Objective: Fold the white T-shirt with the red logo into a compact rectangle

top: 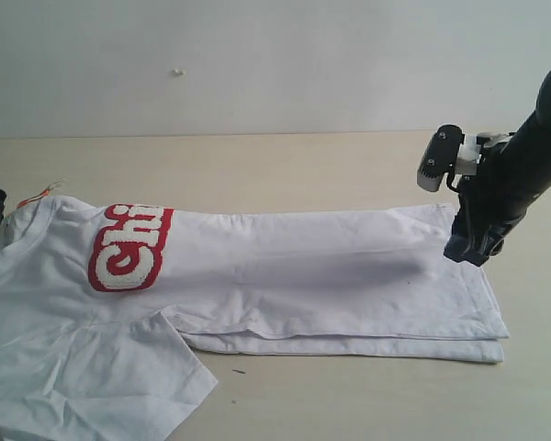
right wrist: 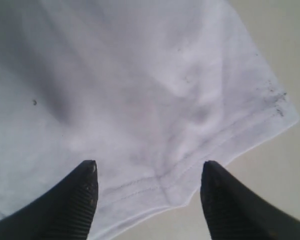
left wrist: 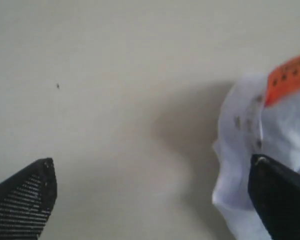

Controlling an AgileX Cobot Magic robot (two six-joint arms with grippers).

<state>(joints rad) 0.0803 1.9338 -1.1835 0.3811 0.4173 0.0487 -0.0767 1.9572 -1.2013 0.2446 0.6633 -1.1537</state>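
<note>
The white T-shirt lies across the table, its far side folded over into a long band, collar at the left and hem at the right. The red logo shows only partly, near the collar. An orange neck tag sticks out at the collar and appears again as the orange neck tag in the left wrist view. My left gripper is open over bare table beside the collar cloth. My right gripper hangs open just above the hem's stitched edge, holding nothing.
The beige table runs back to a pale wall. A loose sleeve spreads wrinkled toward the front left. The right arm stands over the shirt's right end.
</note>
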